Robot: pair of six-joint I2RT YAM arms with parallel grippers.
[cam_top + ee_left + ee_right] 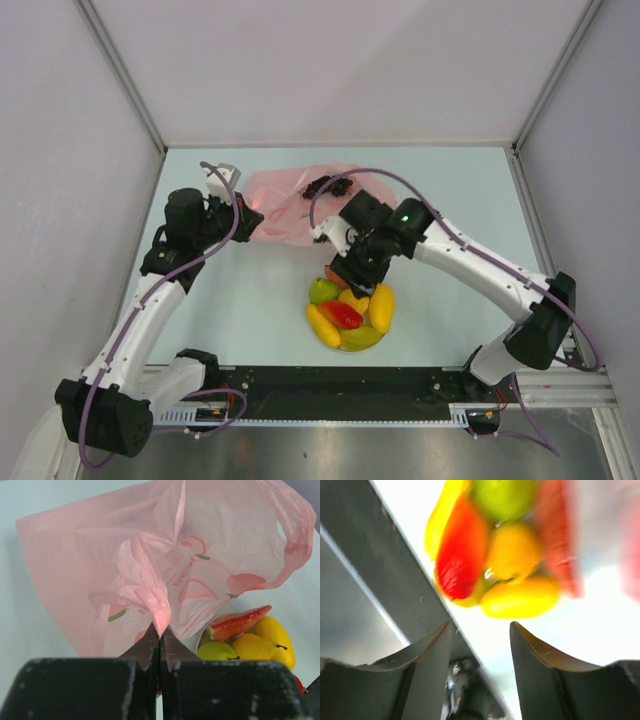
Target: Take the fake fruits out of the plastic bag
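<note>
Currently clamped tight in the left gripper (pixel 160 642): a gathered fold of the pink plastic bag (pixel 100 555), pinched between fully closed fingers at the bottom centre of the left wrist view. Rest of the film rising crumpled and spread across the upper frame.

From overhead, found at the bag's (pixel 290 190) left edge, upper middle of the frame, above the pale table (pixel 250 300): that same left gripper (pixel 243 220). Heaped together just below centre, outside the bag and near it: the fake fruits (pixel 350 315). Among them, at lower right in the left wrist view, a watermelon slice (pixel 240 621) lying beside a green pear (pixel 217 651) and two yellow pieces.

Just above that heap in the overhead view, angled down toward it: the right gripper (pixel 336 272). Roughly half parted in its own wrist view, with nothing between the fingers. Blurred beyond them in the upper frame, a red piece (pixel 462 555) among yellow and green ones.

On the bag's far part, overhead, a small dark clump (pixel 328 186), too small to identify.
</note>
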